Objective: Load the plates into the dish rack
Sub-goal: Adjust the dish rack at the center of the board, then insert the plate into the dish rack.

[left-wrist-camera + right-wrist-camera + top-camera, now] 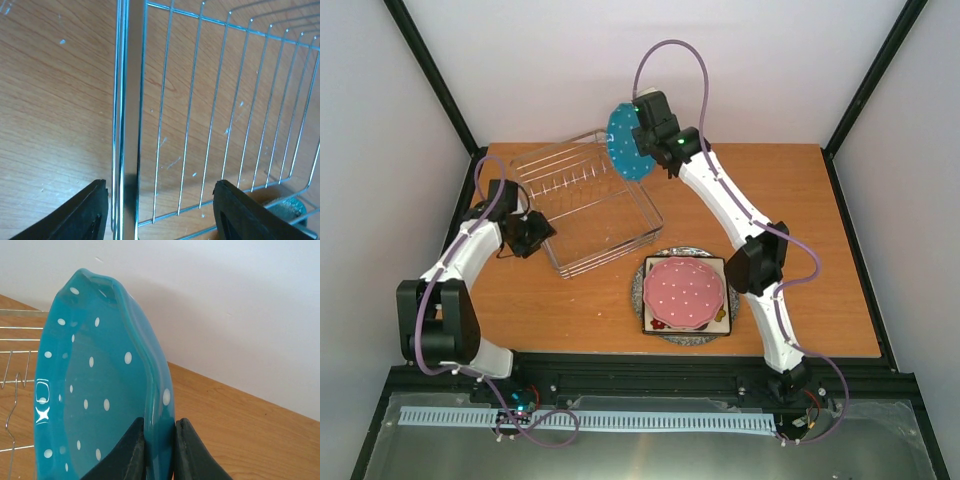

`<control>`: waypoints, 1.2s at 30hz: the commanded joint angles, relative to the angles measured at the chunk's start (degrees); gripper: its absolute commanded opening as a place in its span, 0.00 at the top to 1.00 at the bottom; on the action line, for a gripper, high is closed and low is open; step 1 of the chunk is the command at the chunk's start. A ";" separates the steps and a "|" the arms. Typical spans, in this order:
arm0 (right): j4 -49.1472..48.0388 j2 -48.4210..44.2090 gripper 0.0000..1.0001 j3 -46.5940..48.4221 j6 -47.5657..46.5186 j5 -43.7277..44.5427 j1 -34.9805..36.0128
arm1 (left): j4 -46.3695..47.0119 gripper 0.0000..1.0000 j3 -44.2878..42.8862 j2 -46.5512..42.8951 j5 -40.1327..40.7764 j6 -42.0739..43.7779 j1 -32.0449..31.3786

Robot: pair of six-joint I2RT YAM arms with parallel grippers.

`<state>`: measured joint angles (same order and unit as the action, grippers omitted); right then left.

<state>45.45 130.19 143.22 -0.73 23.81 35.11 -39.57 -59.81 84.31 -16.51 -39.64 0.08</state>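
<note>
My right gripper (640, 138) is shut on the rim of the blue white-dotted scalloped plate (627, 142) and holds it on edge in the air over the far right corner of the wire dish rack (610, 252). In the right wrist view the plate (100, 385) stands upright, pinched between the jaws of the gripper (159, 452). My left gripper (542, 236) is open at the rack's near left side; in its wrist view the gripper (160, 212) straddles the rack's side wall (122, 100). A pink dotted plate (685, 292) tops a stack on a square cream plate (722, 322) and a round grey speckled plate (665, 336).
The rack sits turned at an angle on the wooden table (800, 220), with a row of upright tines (570, 185) across its middle. The plate stack lies right of the rack's near corner, close to my right arm's elbow (755, 265). White walls enclose the table.
</note>
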 commanded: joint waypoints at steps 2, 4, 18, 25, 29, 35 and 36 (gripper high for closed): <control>-11.89 -0.32 0.97 3.51 -2.08 5.19 2.88 | -2.23 0.36 -1.87 -3.70 -1.43 -0.67 -0.29; -13.84 0.08 0.97 3.38 -2.99 6.48 3.91 | -3.53 0.30 -2.68 -4.96 -0.82 -0.46 -0.23; -37.41 2.38 0.97 -3.73 -12.92 22.51 9.14 | -4.39 0.24 -1.45 -17.22 -0.66 -0.75 4.49; -41.24 6.16 0.97 -3.44 -16.34 25.51 9.45 | -3.55 0.04 -1.32 -19.61 -2.52 0.61 5.64; -41.35 7.44 0.97 -3.05 -16.47 25.63 9.45 | -3.32 0.00 -1.18 -20.19 -2.22 0.29 5.68; -41.98 8.16 0.97 -3.89 -17.06 25.14 9.27 | -2.95 0.00 -1.71 -20.77 -2.15 -0.07 5.70; -41.68 8.29 0.97 -3.91 -16.71 25.10 9.27 | -2.90 0.00 -1.71 -20.69 -2.20 -0.09 5.77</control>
<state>13.69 139.87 138.32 -18.37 46.54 44.07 -43.35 -60.55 65.06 -18.26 -39.57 5.43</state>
